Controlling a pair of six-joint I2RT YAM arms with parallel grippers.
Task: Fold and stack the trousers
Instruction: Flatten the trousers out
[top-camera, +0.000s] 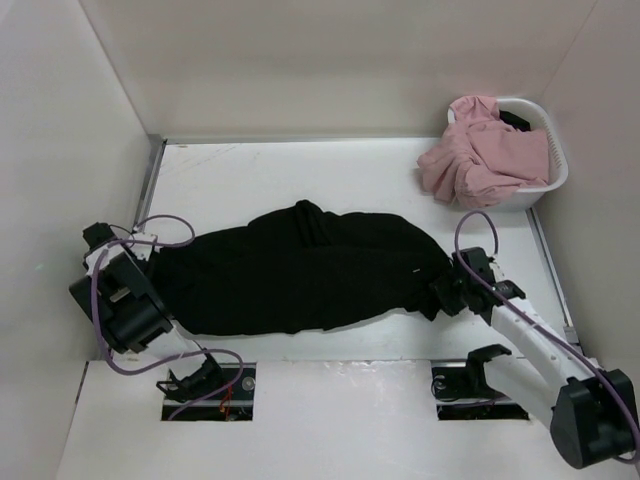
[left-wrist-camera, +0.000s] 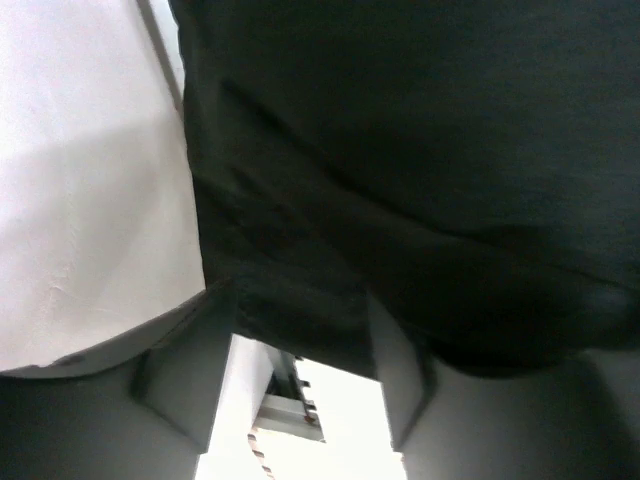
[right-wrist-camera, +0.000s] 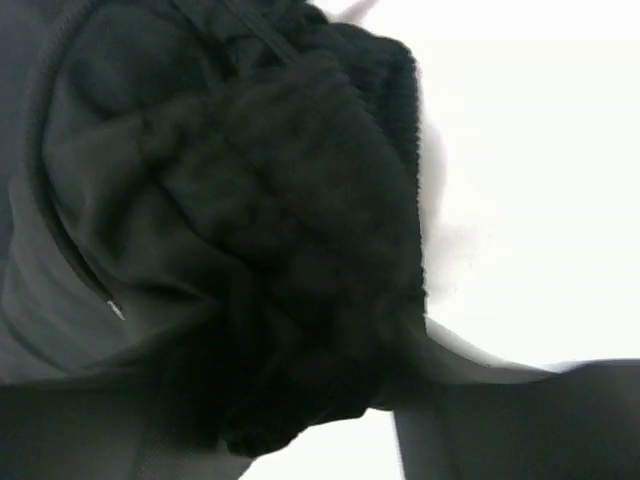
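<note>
black trousers stretched between both arms

black cloth fills both wrist views. left fingers (left-wrist-camera: 388, 330) are closing on a bunched edge of the trousers (top-camera: 300, 275), with pale bench showing through the gap below the cloth. right fingers (right-wrist-camera: 470, 390) are closing on a thick wad of the same cloth, where the ribbed band is crumpled. a thin dark drawstring (right-wrist-camera: 70, 255) runs down that wad and ends in a small pale tip.

from above, the trousers lie on the white bench (top-camera: 260, 175) with their long axis running left to right, an arm at each end. the drawstring end points right and the other end points left. the near edge sags in a shallow curve, and a fold rises along the far edge near the middle.

at the far right corner, well apart from the trousers, a white basket (top-camera: 558, 150) holds pink cloth (top-camera: 485, 155) that spills over its near rim.
</note>
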